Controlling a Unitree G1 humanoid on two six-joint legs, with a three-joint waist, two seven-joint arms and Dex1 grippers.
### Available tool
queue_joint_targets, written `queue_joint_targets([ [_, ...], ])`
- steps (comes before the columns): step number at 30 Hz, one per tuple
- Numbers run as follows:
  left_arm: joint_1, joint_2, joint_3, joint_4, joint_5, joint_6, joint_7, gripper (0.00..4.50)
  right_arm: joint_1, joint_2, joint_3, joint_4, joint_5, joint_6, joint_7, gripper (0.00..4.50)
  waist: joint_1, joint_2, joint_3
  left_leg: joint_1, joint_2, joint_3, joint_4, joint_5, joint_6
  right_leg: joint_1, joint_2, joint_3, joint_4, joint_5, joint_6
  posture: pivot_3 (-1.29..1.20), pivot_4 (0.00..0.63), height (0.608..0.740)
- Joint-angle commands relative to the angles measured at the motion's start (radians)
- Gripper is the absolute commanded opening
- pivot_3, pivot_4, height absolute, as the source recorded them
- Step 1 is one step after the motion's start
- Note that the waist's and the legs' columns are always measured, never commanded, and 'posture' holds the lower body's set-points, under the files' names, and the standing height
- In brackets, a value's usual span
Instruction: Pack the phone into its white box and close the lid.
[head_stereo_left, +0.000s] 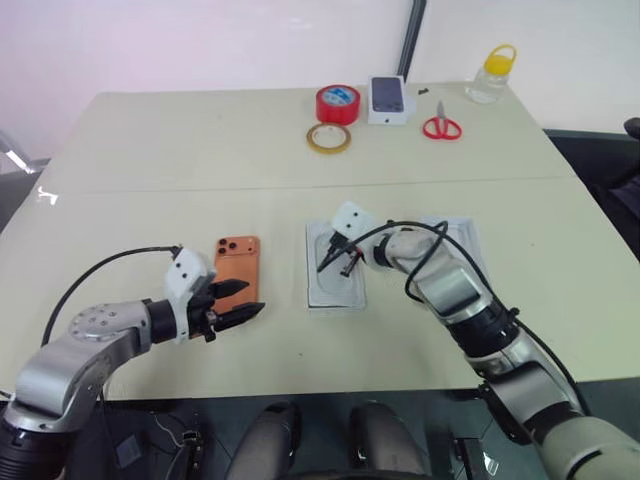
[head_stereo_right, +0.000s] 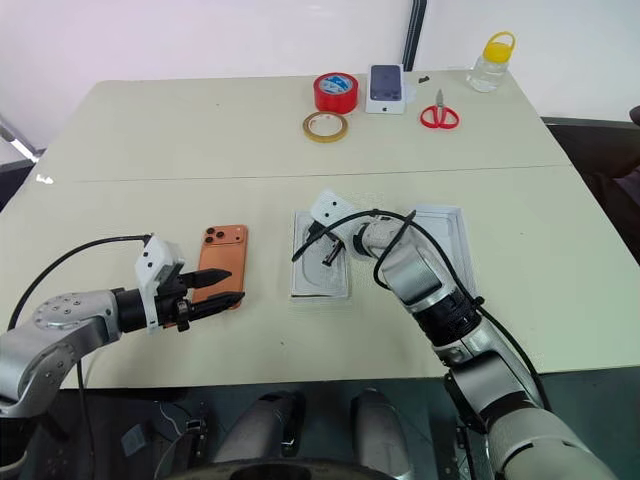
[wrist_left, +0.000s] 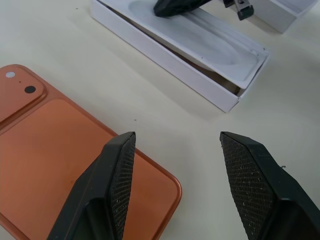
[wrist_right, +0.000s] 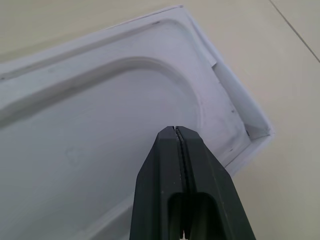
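1. The flat orange-copper phone (head_stereo_left: 238, 267) with its square cluster of dark lenses is seen lying back-up on the pale tabletop (head_stereo_left: 200, 150), left of centre and nearer the front edge, outside any box.
2. The left gripper (head_stereo_left: 243, 303) is held just above the phone's near end with its black fingers spread and nothing between them.
3. The shallow white box (head_stereo_right: 321, 257), a rectangular tray, is placed just right of the phone at mid-table. It holds only a white moulded insert (wrist_left: 210, 42) with an oval recess, which appears to sit slightly askew at one corner.
4. The right gripper (wrist_right: 176, 131) is poised over that insert with its fingers pressed together, pinching nothing.
5. The deeper white lid (head_stereo_right: 447, 236) is seen lying open side up just right of the box, partly hidden by the right arm; nothing is visible inside it.
6. Risks, as judged:
   - the thin phone could slide across the smooth tabletop if the fingers close on its flat face instead of its edges;
   - the skewed insert could keep the phone from seating, so the lid would not close;
   - the two arms could collide over the box.
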Motion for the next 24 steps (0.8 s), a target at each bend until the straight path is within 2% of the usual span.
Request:
queue_joint_targets([
  [1,-0.013,-0.007,0.015,-0.017,0.006,-0.009,0.003,2.85,0.003,-0.013,0.002,-0.055,-0.014,0.024,0.003,0.02,0.001,0.0,0.0,0.0,0.0,0.0,0.0,0.0,0.0,0.0,0.0,0.0,0.0,0.0,0.0,0.0,0.15,0.74],
  [8,-0.026,-0.032,0.028,-0.002,0.011,0.002,0.026,2.85,0.012,0.002,-0.006,-0.112,0.003,-0.083,0.011,0.02,-0.002,0.0,0.0,0.0,0.0,0.0,0.0,0.0,0.0,0.0,0.0,0.0,0.0,0.0,0.0,0.0,0.15,0.74],
  [13,-0.094,-0.088,0.163,0.093,-0.066,0.129,0.165,2.85,0.021,0.045,-0.048,-0.159,0.084,-0.104,0.049,0.02,-0.002,0.0,0.0,0.0,0.0,0.0,0.0,0.0,0.0,0.0,0.0,0.0,0.0,0.0,0.0,0.0,0.15,0.74],
  [15,-0.136,-0.119,0.244,0.147,-0.096,0.201,0.26,3.38,0.01,0.074,-0.039,-0.169,0.102,-0.092,0.054,0.0,-0.003,0.0,0.0,0.0,0.0,0.0,0.0,0.0,0.0,-0.001,0.001,0.0,0.001,0.0,0.0,0.0,0.15,0.74],
  [18,-0.178,-0.147,0.325,0.192,-0.117,0.296,0.371,4.47,-0.019,0.118,0.007,-0.15,0.09,-0.093,0.048,0.0,-0.005,0.0,0.0,0.0,0.0,0.0,0.001,0.0,0.0,-0.001,0.001,0.0,0.001,0.0,0.0,0.0,0.15,0.74],
  [21,-0.224,-0.163,0.383,0.237,-0.144,0.449,0.479,4.47,-0.061,0.16,0.066,-0.099,0.083,-0.062,0.068,0.0,-0.004,0.0,0.0,0.0,0.0,0.0,0.001,0.0,0.0,-0.002,0.001,0.0,0.002,0.0,0.0,0.0,0.15,0.74],
  [24,-0.248,-0.166,0.407,0.251,-0.17,0.565,0.518,4.47,-0.106,0.193,0.131,-0.017,0.053,-0.036,0.069,0.0,-0.004,-0.001,0.0,0.0,0.0,0.0,0.002,0.0,0.0,-0.003,0.001,0.0,0.002,0.0,0.0,0.0,0.15,0.74],
])
